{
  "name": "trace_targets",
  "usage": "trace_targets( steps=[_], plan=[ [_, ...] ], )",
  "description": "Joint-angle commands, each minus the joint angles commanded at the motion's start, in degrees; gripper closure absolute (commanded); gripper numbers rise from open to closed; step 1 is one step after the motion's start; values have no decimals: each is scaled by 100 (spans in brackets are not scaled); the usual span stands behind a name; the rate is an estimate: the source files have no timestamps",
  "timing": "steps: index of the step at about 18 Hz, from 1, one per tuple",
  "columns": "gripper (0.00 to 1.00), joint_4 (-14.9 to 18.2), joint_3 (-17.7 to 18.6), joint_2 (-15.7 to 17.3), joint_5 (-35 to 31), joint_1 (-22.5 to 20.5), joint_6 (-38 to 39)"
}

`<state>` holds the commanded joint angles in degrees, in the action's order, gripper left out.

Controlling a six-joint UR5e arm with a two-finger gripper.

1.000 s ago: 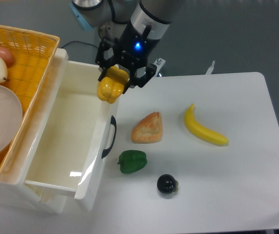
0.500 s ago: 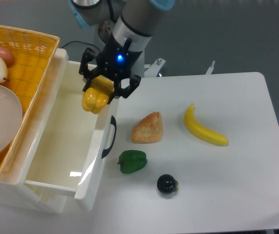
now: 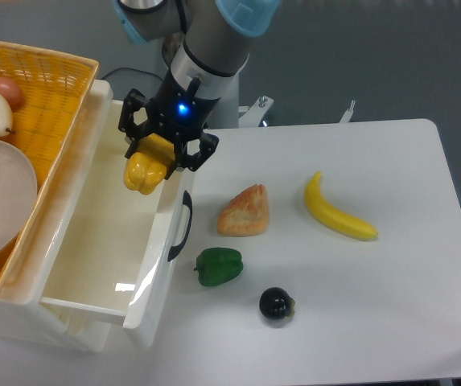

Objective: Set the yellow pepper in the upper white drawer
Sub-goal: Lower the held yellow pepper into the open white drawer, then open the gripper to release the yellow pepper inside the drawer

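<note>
Pepper held over the open drawer
The hand (image 3: pixel 156 153) grips the yellow pepper (image 3: pixel 146 167) above the white drawer (image 3: pixel 93 241), upper left; its fingers hide the pepper's top.

Glossy yellow-orange lobed pepper (image 3: pixel 146 168), held in a black two-finger gripper (image 3: pixel 159 157) showing a blue light. Glossy white plastic drawer box (image 3: pixel 101 241), black curved handle. Woven yellow wicker basket (image 3: pixel 49 88). White tabletop (image 3: pixel 391 289) carries a golden-brown bread piece (image 3: pixel 244 211), long yellow banana (image 3: pixel 338 211), green bell pepper (image 3: pixel 218 266), shiny black round fruit (image 3: pixel 276 304).
</note>
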<state>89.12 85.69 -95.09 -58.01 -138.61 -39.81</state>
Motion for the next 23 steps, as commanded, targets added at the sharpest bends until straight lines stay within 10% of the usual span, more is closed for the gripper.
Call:
trace_targets(
  steps=[11,14,16,23],
  plan=[
    [56,-97,0,-150,0,88,-9],
    [36,-105,0,-132,0,88,-18],
    [0,-97,0,-123,0,97,-44],
    [0,-88,0,-97,0,97,-62]
  ],
)
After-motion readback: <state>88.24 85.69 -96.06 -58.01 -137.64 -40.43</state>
